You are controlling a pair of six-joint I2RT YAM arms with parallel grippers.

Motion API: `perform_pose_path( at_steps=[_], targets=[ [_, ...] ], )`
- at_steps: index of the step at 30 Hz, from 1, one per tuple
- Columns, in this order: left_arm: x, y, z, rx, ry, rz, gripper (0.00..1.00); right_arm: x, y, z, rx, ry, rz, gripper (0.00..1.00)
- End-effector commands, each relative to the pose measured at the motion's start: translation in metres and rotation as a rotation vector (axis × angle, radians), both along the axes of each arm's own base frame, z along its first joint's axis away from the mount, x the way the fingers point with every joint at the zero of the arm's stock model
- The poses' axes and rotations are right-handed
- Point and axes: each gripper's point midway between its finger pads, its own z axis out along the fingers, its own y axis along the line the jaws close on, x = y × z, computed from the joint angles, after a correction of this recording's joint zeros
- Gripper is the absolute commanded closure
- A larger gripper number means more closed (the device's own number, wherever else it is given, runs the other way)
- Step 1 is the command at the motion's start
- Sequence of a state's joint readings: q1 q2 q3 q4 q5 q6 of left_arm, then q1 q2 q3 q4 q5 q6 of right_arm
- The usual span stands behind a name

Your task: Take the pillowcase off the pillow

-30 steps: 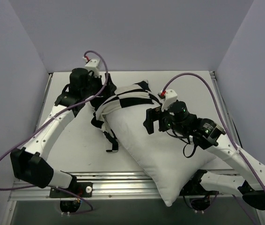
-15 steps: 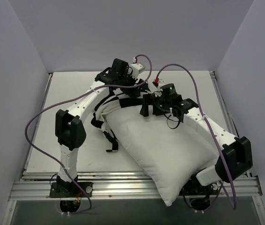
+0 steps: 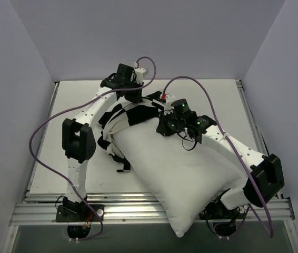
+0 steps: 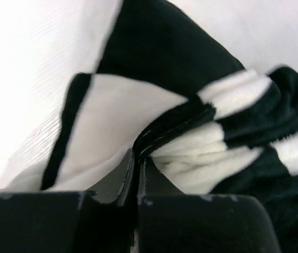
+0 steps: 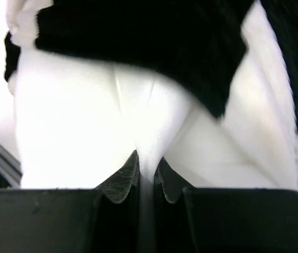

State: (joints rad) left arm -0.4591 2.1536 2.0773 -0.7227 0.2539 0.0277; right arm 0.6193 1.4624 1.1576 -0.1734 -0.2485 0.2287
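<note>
From above, the big white pillow (image 3: 180, 168) lies slanted across the bench (image 3: 80, 153). Its near corner hangs out past the front edge of the bench. The black-and-white pillowcase (image 3: 133, 112) is bunched up around the far end of the pillow only. Most of the pillow is out of it and bare. Both arms reach to that far end, the left one from the left side and the right one across the pillow. From up here the tips of the arms are too small to see well.

The wrist cameras show them close up. In the left wrist view, the left fingers (image 4: 113, 182) are pressed tight together on a fold of the pillowcase, with its black edge pinched between them. Crumpled black and white folds lie to the right. In the right wrist view, the right fingers (image 5: 120, 184) are clenched on a pinch of plain white pillow cloth. The dark edge of the pillowcase sits just above that pinch.
</note>
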Motion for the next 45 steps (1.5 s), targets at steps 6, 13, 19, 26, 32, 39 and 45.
perform_pose_path(
  at_steps=[6,13,19,26,32,39,45],
  targets=[
    [0.087,0.165,0.046,-0.005,-0.137,0.648,0.98,-0.09,-0.03,0.046,0.009,0.046,0.134,1.0],
    [0.092,0.241,0.038,0.036,-0.12,0.822,0.98,-0.104,-0.063,0.082,0.003,-0.019,0.066,1.0],
    [0.08,0.304,0.002,0.139,-0.05,0.997,0.98,-0.091,-0.089,0.11,-0.008,-0.082,-0.028,1.0],
    [0.07,0.378,-0.031,0.242,0.016,1.194,0.98,-0.084,-0.095,0.138,0.001,-0.135,-0.067,1.0],
    [0.074,0.38,-0.019,0.194,-0.005,1.181,0.98,-0.07,-0.112,0.164,0.008,-0.224,-0.194,1.0],
    [0.066,0.344,0.044,0.142,-0.102,1.075,0.98,-0.016,-0.149,0.196,-0.046,-0.36,-0.502,1.0],
    [0.023,0.337,0.113,0.18,-0.179,1.048,0.98,0.045,-0.178,0.184,-0.096,-0.355,-0.66,1.0]
  ],
)
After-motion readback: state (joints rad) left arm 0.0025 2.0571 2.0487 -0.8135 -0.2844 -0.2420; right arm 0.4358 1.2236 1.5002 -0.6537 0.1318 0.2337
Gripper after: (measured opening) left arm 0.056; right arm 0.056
